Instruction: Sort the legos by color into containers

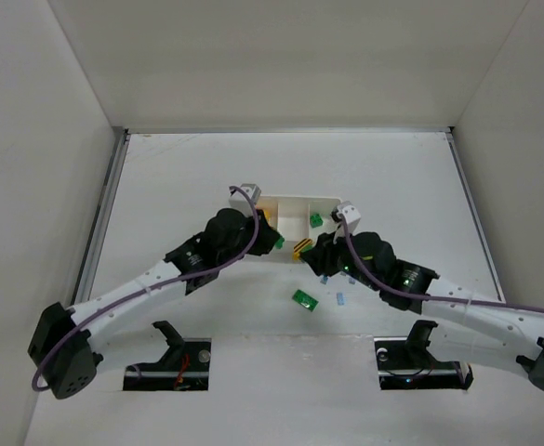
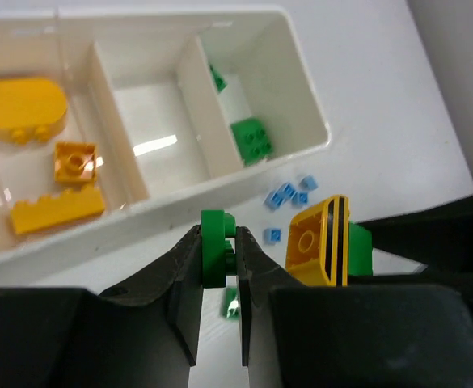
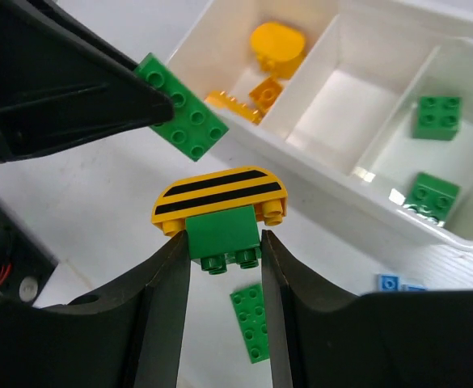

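Left gripper (image 2: 218, 242) is clenched on a flat green plastic lego plate (image 3: 183, 117), held clear of the white surface (image 1: 392, 177), just short of the white three-compartment plastic tray (image 2: 307, 93). Right gripper (image 3: 224, 242) grasps a green lego brick (image 3: 222, 230) joined to a yellow rounded piece with black stripes (image 3: 220, 192), near the tray's front wall. Yellow-orange bricks (image 2: 22, 109) lie in one end compartment, green bricks (image 2: 252, 139) in the opposite end. Tiny light blue bricks (image 2: 289, 196) and one green plate (image 3: 251, 319) lie loose on the surface beside the tray.
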